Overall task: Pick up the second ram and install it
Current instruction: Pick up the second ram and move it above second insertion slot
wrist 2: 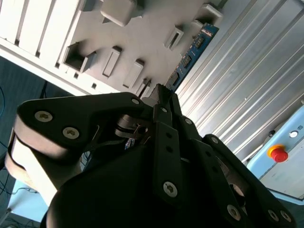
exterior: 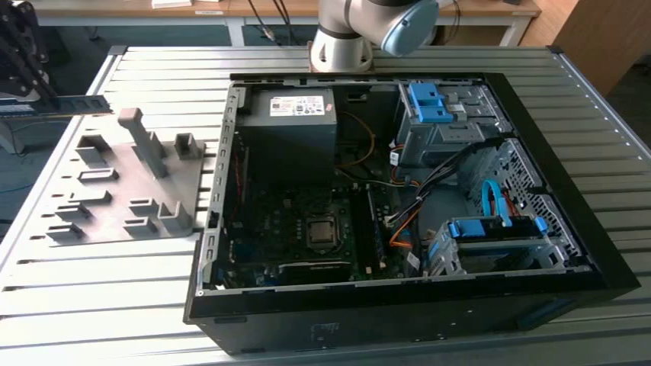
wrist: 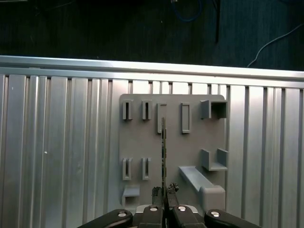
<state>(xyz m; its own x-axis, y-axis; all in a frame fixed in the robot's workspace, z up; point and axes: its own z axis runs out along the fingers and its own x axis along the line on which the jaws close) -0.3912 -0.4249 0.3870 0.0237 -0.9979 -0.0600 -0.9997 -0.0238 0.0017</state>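
Showing, in the exterior view, a ribbed metal table (exterior: 102, 320) bearing an open black computer case (exterior: 386, 316) toward that view's right and a grey fixture plate (exterior: 112, 194) with upright blocks toward its left. Showing the arm (exterior: 351, 30) rising from behind the case. Exposing a motherboard (exterior: 305, 229) on the case floor, with loose cables (exterior: 407, 217) trailing just beside it.

Hovering above the fixture plate: the gripper (wrist: 165, 192), pressing its fingers together near the middle of the second ram (wrist 2: 192, 50). Holding that dark blue-green stick on its thin edge, reaching lengthwise out on both sides of the fingertips. Apparently carrying it lifted clear of the plate's slots and well apart from the case. Judging the pick-up done and the installing not yet begun.

Risking a tilt of the stick in the pinch, since gripped near its middle only, with both ends unsupported. Risking a knock against the tall upright block (exterior: 142, 141) nearby, or against the case wall, enough to twist the stick between the fingers. Risking a snag on the cables beside the motherboard. Risking crooked seating and a strained board if arriving tilted.
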